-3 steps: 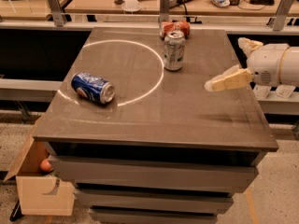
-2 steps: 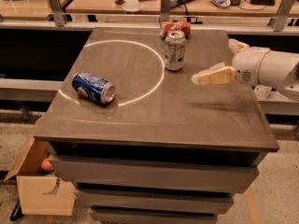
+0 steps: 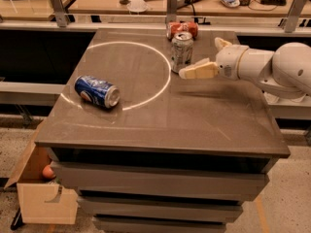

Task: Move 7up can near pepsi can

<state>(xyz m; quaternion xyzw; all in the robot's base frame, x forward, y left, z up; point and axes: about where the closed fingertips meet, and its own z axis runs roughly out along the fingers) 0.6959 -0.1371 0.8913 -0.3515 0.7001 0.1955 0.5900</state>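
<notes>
Since the earlier frames the arm has swung in from the right edge of the worktop (image 3: 204,120), and the pincer (image 3: 200,57) now sits just beside the 7up can (image 3: 181,51), on the can's right. Cans unchanged in position. The 7up can stands upright, long axis vertical, at the far right rim of the white circle (image 3: 92,50) marked on the worktop. A red can (image 3: 182,29) lies on its side directly behind it, very close. The pepsi can (image 3: 97,91) lies on its side at the near left of the circle, well apart from the 7up can. Pincer reads as spread: one finger (image 3: 197,72) reaches left, its tip near the can's base on the near side, the other sits further back and higher. Nothing gripped yet. Judgement: the can lies leftward of the pincer, so the closing approach is a short leftward push to straddle it, with the red can behind as the collision risk.
</notes>
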